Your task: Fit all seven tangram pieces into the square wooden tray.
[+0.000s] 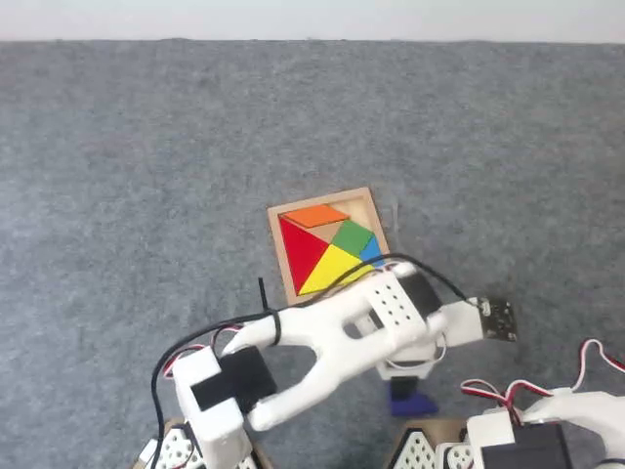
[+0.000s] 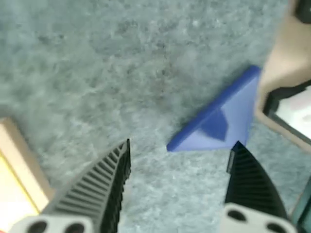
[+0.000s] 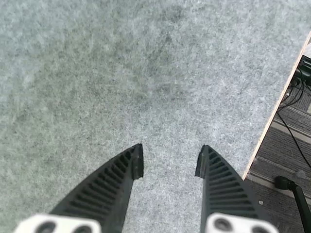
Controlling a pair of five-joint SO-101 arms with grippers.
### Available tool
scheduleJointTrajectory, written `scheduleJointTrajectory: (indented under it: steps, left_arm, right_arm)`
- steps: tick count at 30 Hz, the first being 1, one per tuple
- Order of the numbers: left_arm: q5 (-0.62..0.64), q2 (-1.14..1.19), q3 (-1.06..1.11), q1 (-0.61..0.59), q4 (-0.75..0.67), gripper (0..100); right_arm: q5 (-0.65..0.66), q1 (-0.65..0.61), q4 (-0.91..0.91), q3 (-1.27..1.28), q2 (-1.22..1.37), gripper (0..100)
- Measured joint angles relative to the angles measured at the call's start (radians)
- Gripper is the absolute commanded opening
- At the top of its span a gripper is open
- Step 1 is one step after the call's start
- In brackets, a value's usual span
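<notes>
The square wooden tray (image 1: 277,250) lies mid-table and holds orange (image 1: 317,215), red (image 1: 301,249), yellow (image 1: 332,266), green (image 1: 354,236) and blue (image 1: 373,252) pieces. A dark blue triangle (image 2: 221,121) lies loose on the grey felt near the front edge, seen also in the high view (image 1: 412,399). My left gripper (image 2: 182,144) hangs open just above it, the triangle's corner between its fingertips, with no contact visible. The tray's edge (image 2: 17,155) shows to one side. My right gripper (image 3: 170,150) is open over bare felt.
The left arm (image 1: 332,342) stretches across the front of the table and hides the tray's near corner. The right arm's base (image 1: 547,435) sits at the front right. The table's edge (image 3: 272,121) runs close to the right gripper, with floor and cables beyond.
</notes>
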Motion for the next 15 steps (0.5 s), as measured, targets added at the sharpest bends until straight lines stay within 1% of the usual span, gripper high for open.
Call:
scheduleJointTrajectory:
  steps: [9, 15]
  left_arm:
    - [0.002, 0.095, -0.017, 0.005, 0.002, 31]
    - [0.003, 0.107, -0.043, 0.011, 0.003, 23]
  right_arm:
    - [0.000, 0.000, 0.000, 0.000, -0.005, 19.1]
    - [0.000, 0.000, 0.000, 0.000, -0.005, 19.1]
